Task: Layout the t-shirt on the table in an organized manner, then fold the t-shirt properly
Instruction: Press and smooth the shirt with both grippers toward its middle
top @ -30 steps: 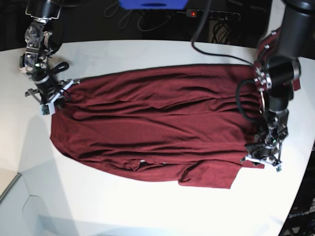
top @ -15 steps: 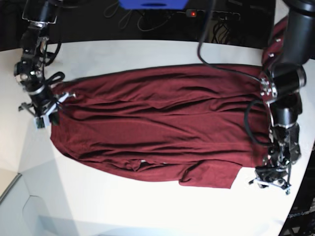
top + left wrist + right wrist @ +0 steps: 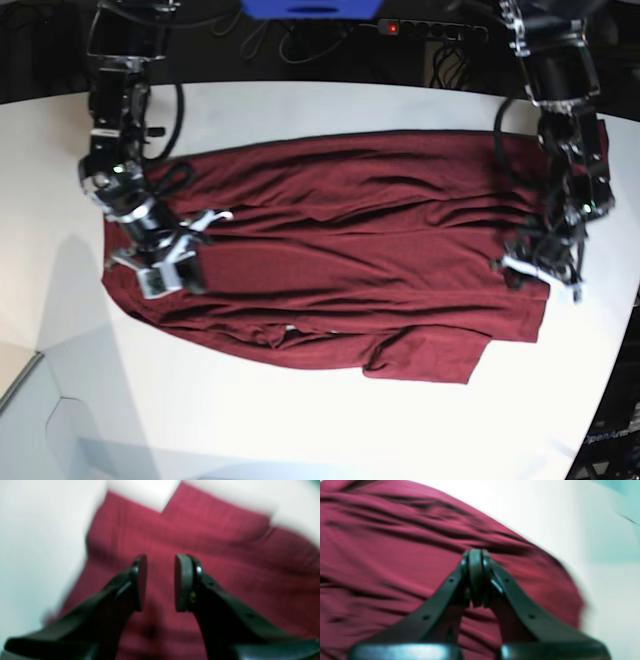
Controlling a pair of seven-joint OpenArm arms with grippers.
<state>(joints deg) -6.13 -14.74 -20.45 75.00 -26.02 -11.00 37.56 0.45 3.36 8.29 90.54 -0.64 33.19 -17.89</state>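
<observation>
The maroon t-shirt point(image 3: 340, 240) lies spread sideways across the white table point(image 3: 300, 430), wrinkled, with a folded flap at its front edge. On the base view's right my left gripper point(image 3: 535, 268) hovers over the shirt's right end. Its wrist view shows that gripper point(image 3: 161, 565) open, the shirt point(image 3: 225, 555) beneath and nothing between the pads. On the base view's left, my right gripper point(image 3: 165, 262) is over the shirt's left end. In its own view it point(image 3: 475, 555) is shut, pads pressed together above the cloth point(image 3: 382, 555) near the hem.
A power strip point(image 3: 430, 28) with a red light and a blue object point(image 3: 310, 8) sit beyond the table's back edge, among cables. The table's curved edge point(image 3: 605, 380) runs close past the shirt's right end. Bare white table point(image 3: 545, 512) lies beside the cloth.
My right gripper moved from off the shirt's left edge inward over the cloth. My left gripper rose from the bare table near the front right corner back over the shirt's right end.
</observation>
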